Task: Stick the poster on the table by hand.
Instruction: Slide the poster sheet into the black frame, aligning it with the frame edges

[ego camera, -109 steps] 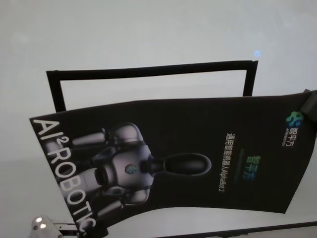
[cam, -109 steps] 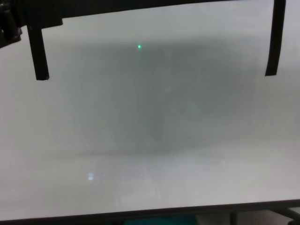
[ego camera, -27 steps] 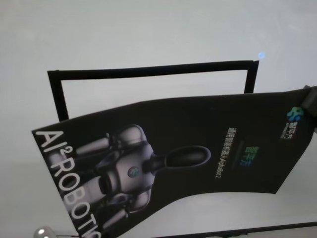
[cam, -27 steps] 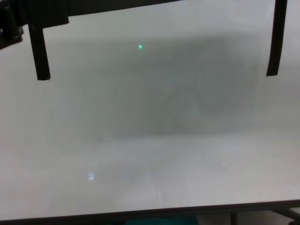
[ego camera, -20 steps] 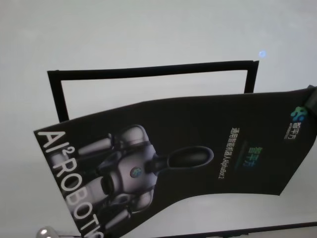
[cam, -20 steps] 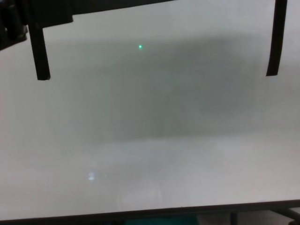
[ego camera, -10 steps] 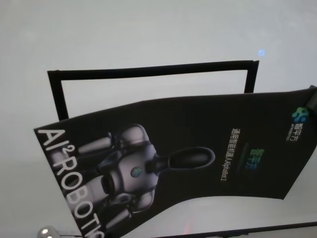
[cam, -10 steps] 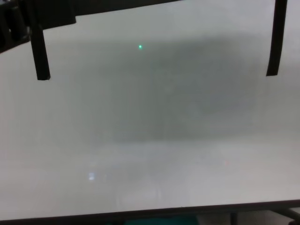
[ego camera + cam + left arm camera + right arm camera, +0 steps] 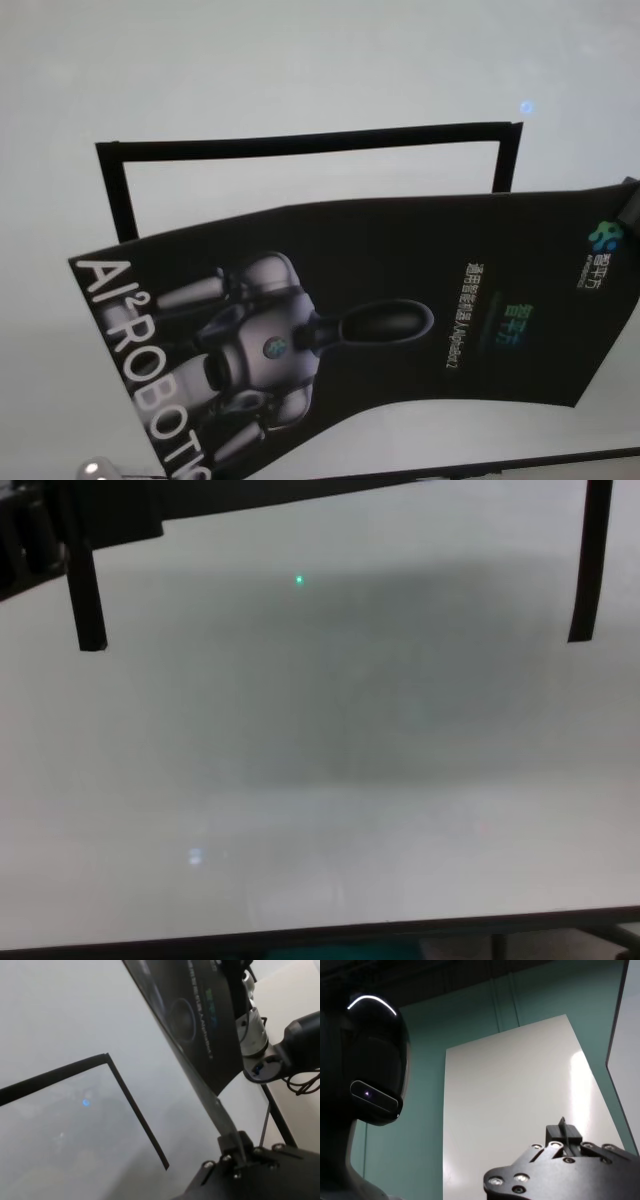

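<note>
1. Poster (image 9: 400, 290): black glossy sheet held in the air above the table (image 9: 300, 70), sagging between its two ends. White letters along its left end read "AI² ROBOTIC", the last ones cut off at the frame edge. Near the right end is a green-blue logo with small white characters, too small to read. A line of small white text ending in what looks like "AlphaBot 2" runs beside the printed grey-white robot figure.
2. Orientation: the long axis runs left to right across the head view, the left end lower and nearer. The lettering reads sideways.
3. Left gripper (image 9: 235, 1152): jaws narrow, pinching the poster's edge, seen edge-on in the left wrist view.
4. Right gripper (image 9: 630, 205): at the poster's far right corner. In the right wrist view its jaws stand close on a thin dark edge, apparently the poster.
5. Tape outline (image 9: 300, 143): black rectangular marking on the table, its near part hidden behind the poster. Its two side strips show in the chest view.
6. Surroundings: a small blue light spot (image 9: 526, 107) lies beyond the outline's right corner. The poster's shadow darkens the table in the chest view.
</note>
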